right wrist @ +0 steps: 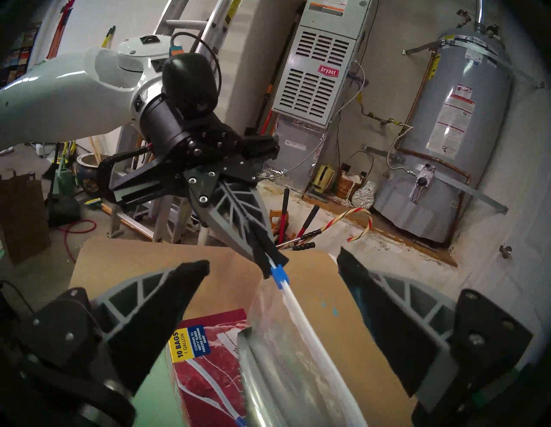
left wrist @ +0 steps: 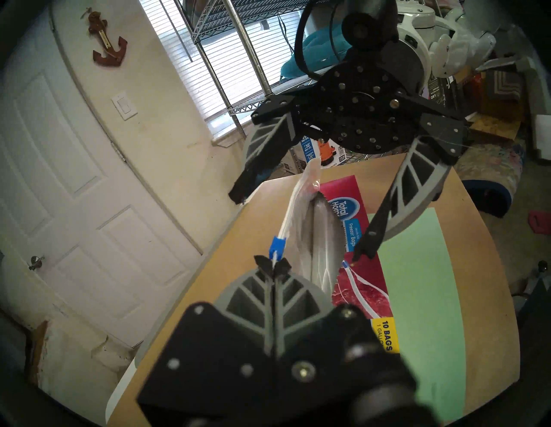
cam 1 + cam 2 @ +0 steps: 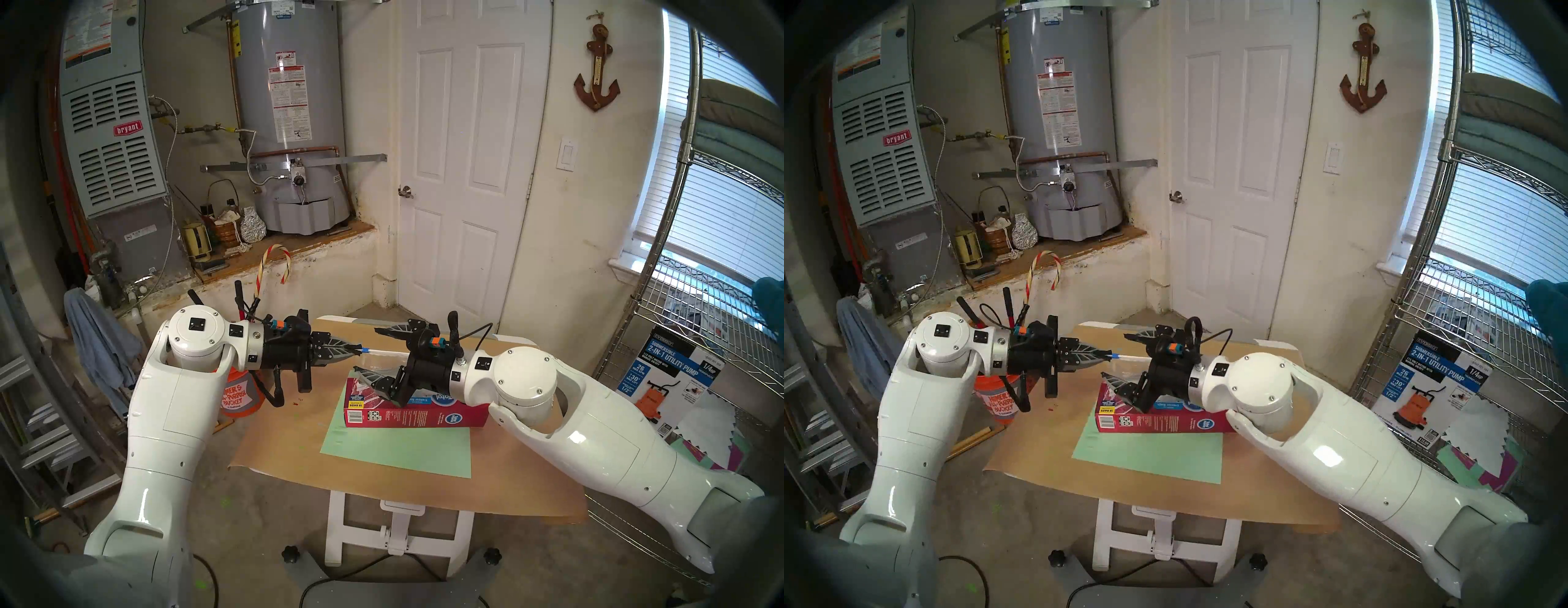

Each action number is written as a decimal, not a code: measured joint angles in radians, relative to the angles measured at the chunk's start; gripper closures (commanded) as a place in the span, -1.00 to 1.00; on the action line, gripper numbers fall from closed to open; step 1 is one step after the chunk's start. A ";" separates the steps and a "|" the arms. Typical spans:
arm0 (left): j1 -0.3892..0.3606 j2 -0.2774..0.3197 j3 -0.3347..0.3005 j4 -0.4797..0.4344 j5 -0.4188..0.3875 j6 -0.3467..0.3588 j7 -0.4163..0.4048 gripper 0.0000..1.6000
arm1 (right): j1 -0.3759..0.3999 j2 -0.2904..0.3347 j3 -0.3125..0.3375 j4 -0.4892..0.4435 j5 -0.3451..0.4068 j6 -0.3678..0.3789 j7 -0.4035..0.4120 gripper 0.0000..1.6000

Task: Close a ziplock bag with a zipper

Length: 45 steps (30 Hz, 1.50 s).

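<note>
Red box reads "Freezer Bags", "10 BAGS" — furnace "bryant" — pump carton "UTILITY PUMP".

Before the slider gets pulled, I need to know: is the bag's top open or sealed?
Open: the zipper sits at the strip's end by the left gripper.

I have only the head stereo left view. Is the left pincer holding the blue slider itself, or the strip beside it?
Observer: The strip. In the left wrist view the left pincer is shut on the end of the white strip; the blue slider sits just beyond its tips.
Operator: Is the bag closed past the slider?
Observer: No. The right wrist view shows the ziplock bag still unzipped, its two tracks lying together, between the fingers of the open right pincer and touching neither.
</note>
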 measured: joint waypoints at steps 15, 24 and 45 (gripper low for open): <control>-0.007 -0.001 -0.011 0.009 0.000 -0.006 -0.007 1.00 | -0.025 -0.025 0.008 0.006 -0.031 -0.026 -0.062 -1.00; -0.018 -0.001 -0.012 0.026 0.001 -0.012 -0.004 1.00 | -0.033 -0.031 0.011 0.006 -0.042 -0.037 -0.073 -1.00; -0.074 -0.009 0.018 0.110 0.003 -0.032 -0.035 1.00 | -0.013 -0.048 -0.025 0.022 -0.054 -0.040 -0.030 -1.00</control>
